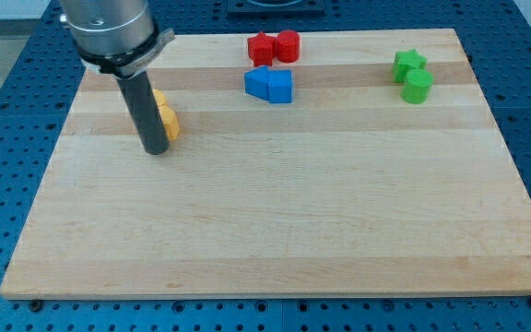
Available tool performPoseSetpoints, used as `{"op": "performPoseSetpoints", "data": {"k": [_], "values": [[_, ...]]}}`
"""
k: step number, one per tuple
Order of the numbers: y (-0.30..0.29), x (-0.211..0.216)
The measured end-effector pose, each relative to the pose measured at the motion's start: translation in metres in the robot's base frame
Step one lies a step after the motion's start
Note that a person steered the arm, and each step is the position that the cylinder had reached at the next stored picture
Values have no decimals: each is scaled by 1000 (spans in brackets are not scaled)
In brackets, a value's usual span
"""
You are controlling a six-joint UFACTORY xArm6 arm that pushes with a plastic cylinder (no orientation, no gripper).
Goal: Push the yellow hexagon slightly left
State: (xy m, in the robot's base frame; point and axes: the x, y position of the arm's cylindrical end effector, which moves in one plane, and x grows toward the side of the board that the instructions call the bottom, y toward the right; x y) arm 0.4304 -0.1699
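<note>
Camera view
Tip: my tip point(158, 150) rests on the wooden board point(275, 231); a bare rod, so no jaws to open or close.
Yellow hexagon point(168, 121): just right of the rod and slightly above the tip, touching or nearly so, largely hidden.
Heading, long axis: cannot tell.
Look: orange-yellow, faceted edge showing; another yellow piece point(159, 98) peeks out above it.
Others: blue blocks point(269, 85), red blocks point(274, 46), green blocks point(413, 76), well to the right.
</note>
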Motion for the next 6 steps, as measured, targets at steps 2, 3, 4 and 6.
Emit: {"op": "performPoseSetpoints", "data": {"k": [2,3,4,6], "values": [[-21,9],[4,14],[31,6],[49,-20]]}}
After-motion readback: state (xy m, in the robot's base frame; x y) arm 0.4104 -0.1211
